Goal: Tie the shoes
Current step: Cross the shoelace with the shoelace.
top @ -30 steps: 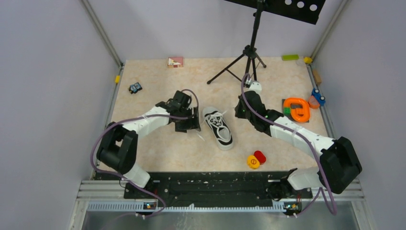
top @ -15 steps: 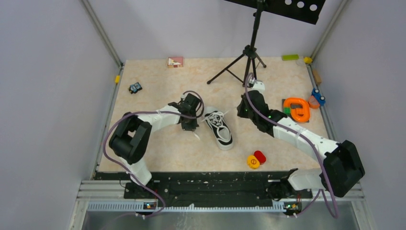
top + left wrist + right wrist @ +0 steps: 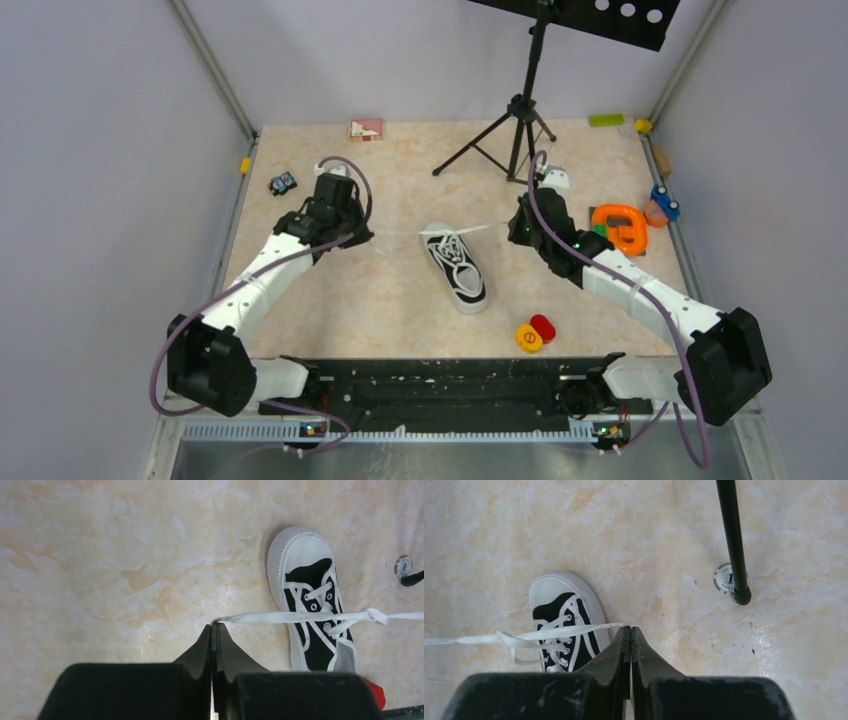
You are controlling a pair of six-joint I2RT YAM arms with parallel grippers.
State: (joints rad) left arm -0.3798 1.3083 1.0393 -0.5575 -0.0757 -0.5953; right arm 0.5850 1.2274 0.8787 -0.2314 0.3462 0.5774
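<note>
**1. Left pincer.** My left pincer is clenched. Its 2 fingers are pressed flat together on the tip of 1 white flat lace strand. In the top view this pincer sits to the left of the shoe, apart from it.

**2. Right pincer.** My right pincer is also clenched, gripping the tip of the other white lace strand. In the top view it sits to the right of the shoe, apart from it.

**3. Task item.** The small black low-top sneaker with white toe cap and white sole rim rests sole-down on the tan marbled table, between my 2 pincers. The 2 strands run outward from it in nearly 1 straight line, pulled taut. A small knot marks where they cross. The eyelet lacing below the knot looks loose.

**4. Surroundings.**
- Black tripod stand: at the far side of the table. 1 leg shows in my right wrist view.
- Round white chip: touching that leg's foot.
- Orange ring-shaped toy: just beside my right arm, on its outer side.
- Red and yellow discs: near the sneaker, on its near right side.
</note>
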